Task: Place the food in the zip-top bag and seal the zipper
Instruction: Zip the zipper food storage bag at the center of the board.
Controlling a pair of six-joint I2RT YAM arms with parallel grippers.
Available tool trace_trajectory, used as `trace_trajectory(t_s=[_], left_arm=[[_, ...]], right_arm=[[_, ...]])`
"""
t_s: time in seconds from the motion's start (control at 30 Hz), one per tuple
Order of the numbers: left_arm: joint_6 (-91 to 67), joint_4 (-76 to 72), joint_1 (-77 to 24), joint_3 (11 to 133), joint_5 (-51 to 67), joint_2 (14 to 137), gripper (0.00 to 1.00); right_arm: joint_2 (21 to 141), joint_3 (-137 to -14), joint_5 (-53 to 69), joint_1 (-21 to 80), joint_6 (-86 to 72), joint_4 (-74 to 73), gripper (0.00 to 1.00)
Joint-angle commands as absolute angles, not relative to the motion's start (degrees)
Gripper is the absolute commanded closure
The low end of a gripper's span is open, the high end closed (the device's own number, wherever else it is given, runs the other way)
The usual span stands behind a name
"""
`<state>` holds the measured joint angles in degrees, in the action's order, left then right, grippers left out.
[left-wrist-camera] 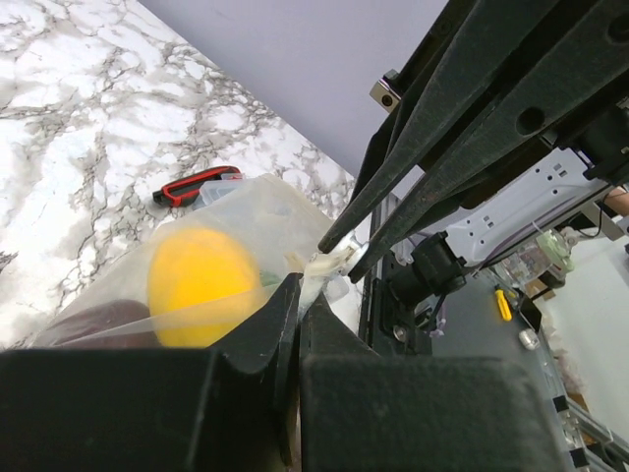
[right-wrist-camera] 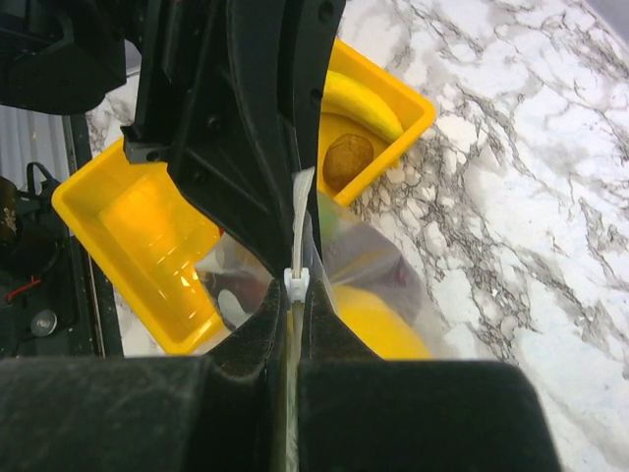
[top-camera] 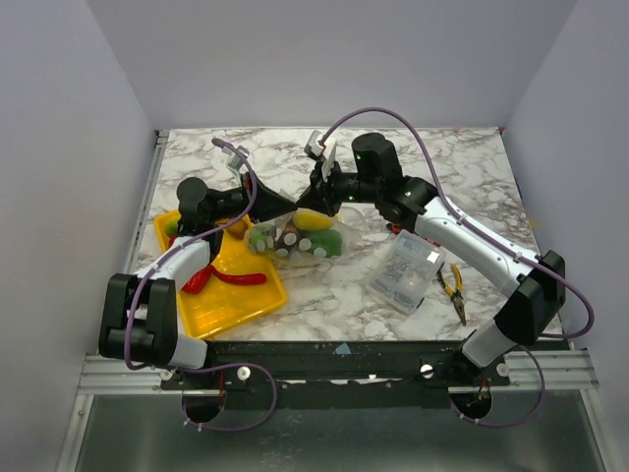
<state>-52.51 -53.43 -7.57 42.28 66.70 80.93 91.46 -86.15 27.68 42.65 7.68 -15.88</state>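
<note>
The clear zip-top bag (top-camera: 295, 236) is held up over mid-table, holding the yellow lemon (top-camera: 313, 218), green pieces (top-camera: 330, 244) and dark fruits. My left gripper (top-camera: 287, 205) is shut on the bag's mouth edge; in the left wrist view (left-wrist-camera: 299, 293) the film is pinched beside the lemon (left-wrist-camera: 201, 285). My right gripper (top-camera: 316, 195) is shut on the zipper strip (right-wrist-camera: 299, 226), with the white slider (right-wrist-camera: 297, 283) at its fingertips (right-wrist-camera: 297, 300). The two grippers almost touch. The red chili (top-camera: 236, 278) lies in the yellow tray (top-camera: 221, 305), the banana (right-wrist-camera: 359, 103) at the tray's far corner.
A clear plastic box (top-camera: 405, 272) and yellow-handled pliers (top-camera: 452, 287) lie right of the bag. A red-handled tool (left-wrist-camera: 197, 185) lies right of the bag. A brown round piece (right-wrist-camera: 346, 162) sits in the tray next to the banana.
</note>
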Motion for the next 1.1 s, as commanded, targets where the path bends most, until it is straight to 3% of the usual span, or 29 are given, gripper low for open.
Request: trace_trajectory(t_s=[0.0,0.73,1.07], left_arm=[[-52.3,-55.5,-4.8,42.1,65.0,79.8,1.0],[-48.4,-45.7,2.7,43.5,62.8,81.1,1.0],[-44.3,-38.2,3.5,44.5,61.6,81.4,1.0]], right_arm=[[87.5,-83.4,24.7,42.0,6.4,-17.7,1.0],[72.1,-65.5,17.2,42.0,-2.1,-17.5,1.0],[65.0,-58.6,8.1,42.0,-4.3,-18.8,1.0]])
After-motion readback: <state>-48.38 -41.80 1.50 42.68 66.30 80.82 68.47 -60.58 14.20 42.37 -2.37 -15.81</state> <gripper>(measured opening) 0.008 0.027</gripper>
